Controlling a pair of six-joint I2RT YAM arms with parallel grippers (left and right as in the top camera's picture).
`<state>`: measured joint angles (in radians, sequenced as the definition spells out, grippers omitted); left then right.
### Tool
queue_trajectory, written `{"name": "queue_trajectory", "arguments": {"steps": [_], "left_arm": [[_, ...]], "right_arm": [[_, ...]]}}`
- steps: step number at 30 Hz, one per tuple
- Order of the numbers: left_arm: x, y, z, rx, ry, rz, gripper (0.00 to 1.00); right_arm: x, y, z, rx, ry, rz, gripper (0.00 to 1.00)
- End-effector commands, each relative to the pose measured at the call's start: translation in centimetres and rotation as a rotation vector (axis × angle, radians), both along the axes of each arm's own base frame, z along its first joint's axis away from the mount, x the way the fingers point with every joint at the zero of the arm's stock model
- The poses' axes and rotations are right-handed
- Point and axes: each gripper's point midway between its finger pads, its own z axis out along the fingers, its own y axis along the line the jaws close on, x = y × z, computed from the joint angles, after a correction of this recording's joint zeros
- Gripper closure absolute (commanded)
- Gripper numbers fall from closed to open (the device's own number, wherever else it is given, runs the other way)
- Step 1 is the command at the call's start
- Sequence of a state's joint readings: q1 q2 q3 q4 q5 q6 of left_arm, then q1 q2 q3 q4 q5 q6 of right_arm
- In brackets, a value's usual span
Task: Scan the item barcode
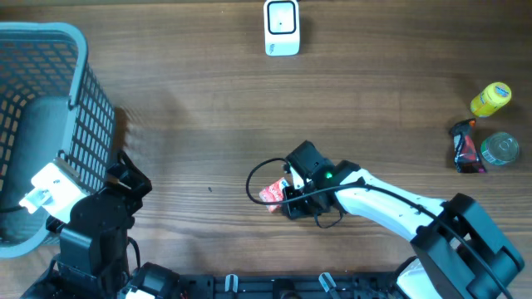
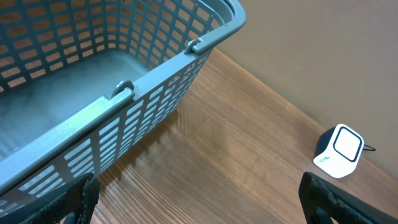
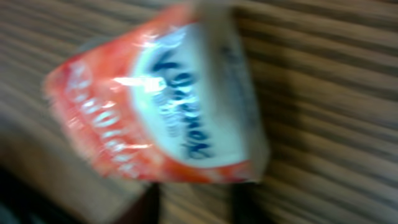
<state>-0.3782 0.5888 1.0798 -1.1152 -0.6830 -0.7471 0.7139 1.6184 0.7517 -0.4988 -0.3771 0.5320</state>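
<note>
The item, a red and white snack packet, lies on the wooden table at the tip of my right gripper. In the right wrist view the packet fills the frame, blurred. My right gripper shows as two dark fingers apart just below the packet, with bare wood between them. The white barcode scanner stands at the far edge of the table, and the left wrist view shows this scanner at the right. My left gripper hangs wide open at the rim of the basket, holding nothing.
A grey mesh basket takes up the left side, its rim close to my left gripper. At the far right stand a yellow bottle, a dark packet and a clear bottle.
</note>
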Motion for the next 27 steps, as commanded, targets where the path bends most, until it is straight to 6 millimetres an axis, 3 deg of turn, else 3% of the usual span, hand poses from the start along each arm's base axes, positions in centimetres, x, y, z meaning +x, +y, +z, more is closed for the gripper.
{"name": "queue_trajectory", "arguments": {"steps": [1, 4, 8, 11, 19, 24, 27], "left_arm": [[-0.1, 0.2, 0.0, -0.013, -0.010, 0.016, 0.00], [-0.1, 0.2, 0.0, -0.013, -0.010, 0.016, 0.00], [-0.1, 0.2, 0.0, -0.014, -0.011, 0.016, 0.00], [-0.1, 0.2, 0.0, -0.014, -0.011, 0.016, 0.00], [-0.1, 0.2, 0.0, -0.015, -0.011, 0.016, 0.00], [-0.1, 0.2, 0.0, -0.015, -0.011, 0.016, 0.00], [-0.1, 0.2, 0.0, -0.014, -0.011, 0.016, 0.00]], "right_arm": [[-1.4, -3.3, -2.4, -0.149, 0.023, 0.042, 0.00], [-1.8, -3.9, -0.2, -0.157, 0.009, 0.064, 0.00], [-0.8, -3.6, 3.2, -0.103, -0.122, 0.142, 0.00], [0.7, -3.9, 3.2, -0.138, -0.197, 0.154, 0.00], [2.9, -1.8, 2.0, -0.100, -0.291, 0.285, 0.00], [4.4, 0.5, 3.9, -0.062, -0.378, 0.384, 0.00], [4.1, 1.9, 4.7, -0.040, -0.403, 0.417, 0.00]]}}
